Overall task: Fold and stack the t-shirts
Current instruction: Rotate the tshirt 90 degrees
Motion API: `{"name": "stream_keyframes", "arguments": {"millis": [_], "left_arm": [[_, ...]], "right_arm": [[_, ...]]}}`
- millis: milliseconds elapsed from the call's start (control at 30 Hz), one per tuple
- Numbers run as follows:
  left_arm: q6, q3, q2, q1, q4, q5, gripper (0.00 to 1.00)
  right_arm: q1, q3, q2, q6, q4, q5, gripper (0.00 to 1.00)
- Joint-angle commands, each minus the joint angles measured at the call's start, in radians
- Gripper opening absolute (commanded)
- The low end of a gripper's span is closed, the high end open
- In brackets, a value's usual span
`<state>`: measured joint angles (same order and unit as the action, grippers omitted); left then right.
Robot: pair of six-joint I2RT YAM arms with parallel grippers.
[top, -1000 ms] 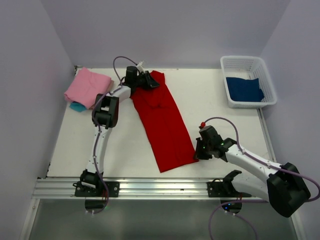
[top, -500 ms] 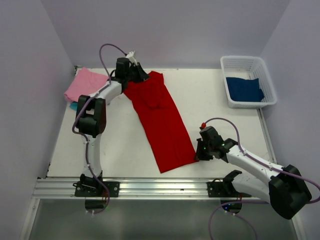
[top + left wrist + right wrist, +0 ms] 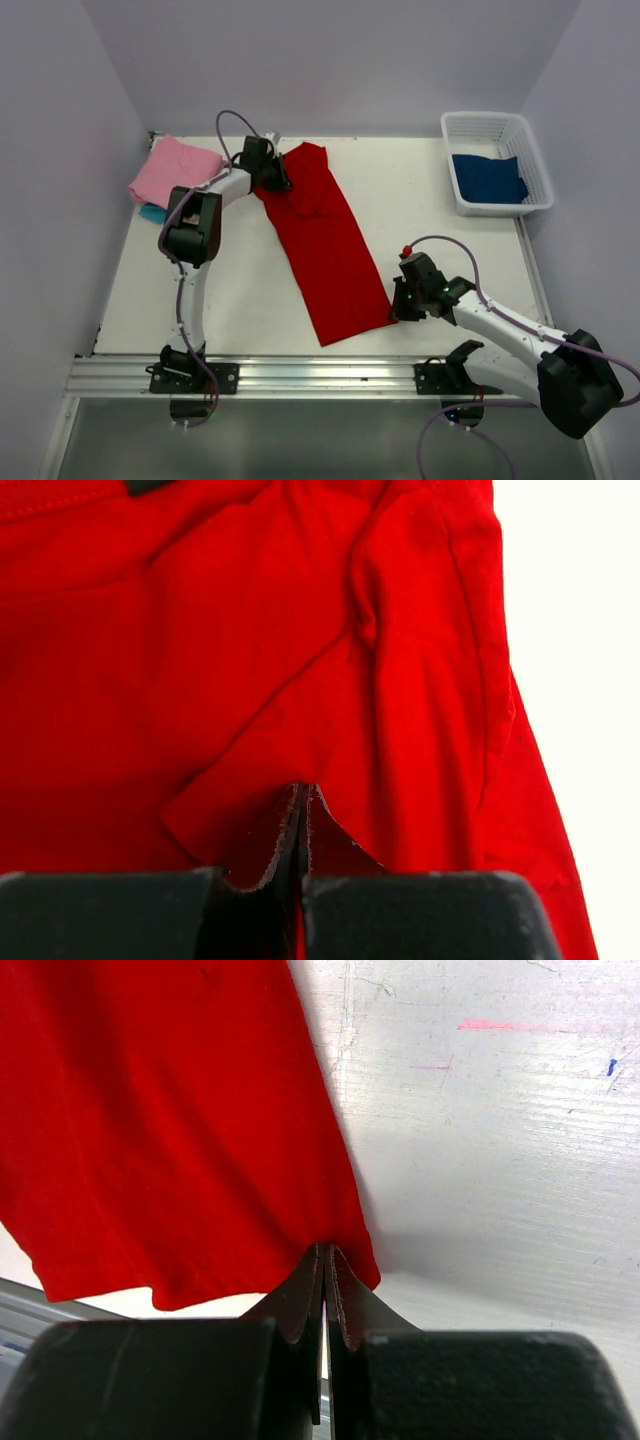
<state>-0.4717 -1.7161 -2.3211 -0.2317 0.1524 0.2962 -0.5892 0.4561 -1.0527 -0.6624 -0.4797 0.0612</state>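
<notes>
We see the bright red soft cloth t-shirt (image 3: 325, 245), a long strip on the white worktop (image 3: 440, 235); left claw (image 3: 300, 815) pinches a wrinkled fold, right claw (image 3: 324, 1265) the hem corner.

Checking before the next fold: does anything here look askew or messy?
The red shirt lies slantwise across the table, and its far end is bunched into creases where the left gripper pinches it. Nothing looks spilled or damaged.

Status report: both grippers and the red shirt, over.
Left gripper shut on red t-shirt, far end. Right gripper shut on its near corner. Shirt laid out between them. Pink t-shirt apart, far left; nothing on the red one.
</notes>
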Motion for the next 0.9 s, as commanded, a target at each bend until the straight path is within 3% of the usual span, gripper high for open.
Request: {"name": "stream_keyframes", "arguments": {"millis": [0,300,600,867], "left_arm": [[0.044,-0.069,-0.015,-0.012,0.085,-0.081,0.00],[0.102,-0.238,-0.116,-0.003,0.180,-0.253,0.00],[0.140,-0.424,-0.241,0.026,0.177,-0.247,0.00],[0.160,-0.456,-0.253,0.034,0.134,-0.201,0.00]], "right_arm": [[-0.004,0.012,0.011,-0.009,-0.011,-0.024,0.00],[-0.004,0.015,0.016,-0.017,-0.026,-0.024,0.00],[-0.006,0.015,0.016,-0.026,-0.036,-0.032,0.00],[-0.006,0.021,-0.001,-0.023,-0.034,-0.037,0.00]]}}
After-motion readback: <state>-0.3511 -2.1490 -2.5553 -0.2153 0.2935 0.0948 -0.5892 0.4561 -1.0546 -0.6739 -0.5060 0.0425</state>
